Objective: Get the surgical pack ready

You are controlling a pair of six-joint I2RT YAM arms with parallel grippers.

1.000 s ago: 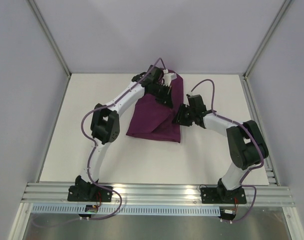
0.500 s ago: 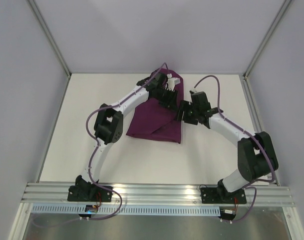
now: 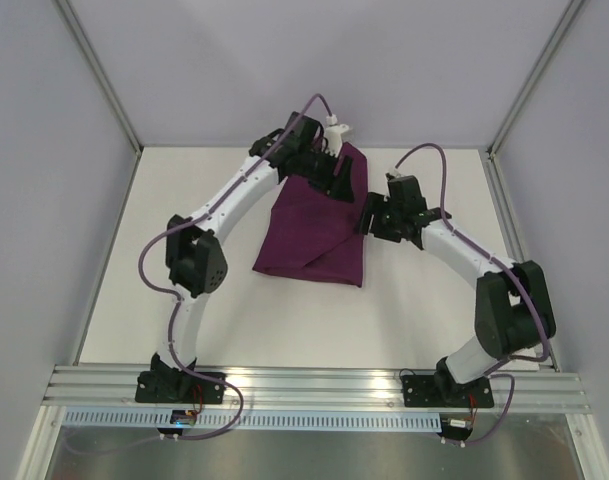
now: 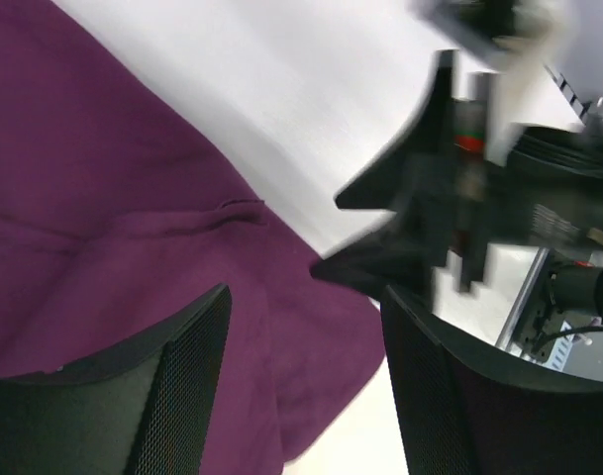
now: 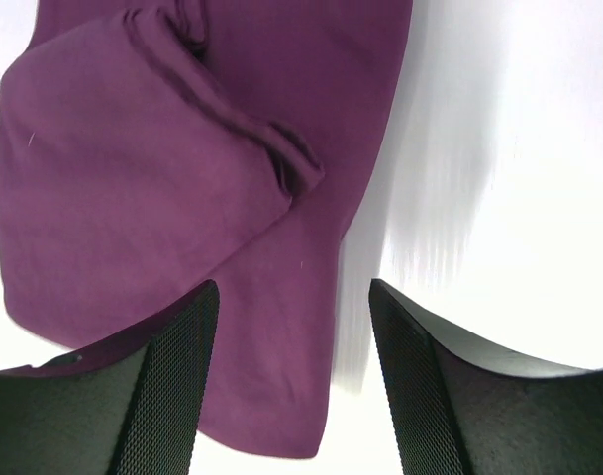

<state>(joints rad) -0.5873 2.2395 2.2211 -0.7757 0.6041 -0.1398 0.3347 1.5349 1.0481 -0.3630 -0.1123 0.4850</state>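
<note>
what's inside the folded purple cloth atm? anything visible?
Only the purple cloth itself shows, folded over in overlapping flaps on the white table. No opening exposes the inside; anything it wraps is covered in all three views.

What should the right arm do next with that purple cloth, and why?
Probably lower the right tool and pinch the cloth's side edge. Its fingers are open and empty, hanging over that edge, and that side is already folded in.
</note>
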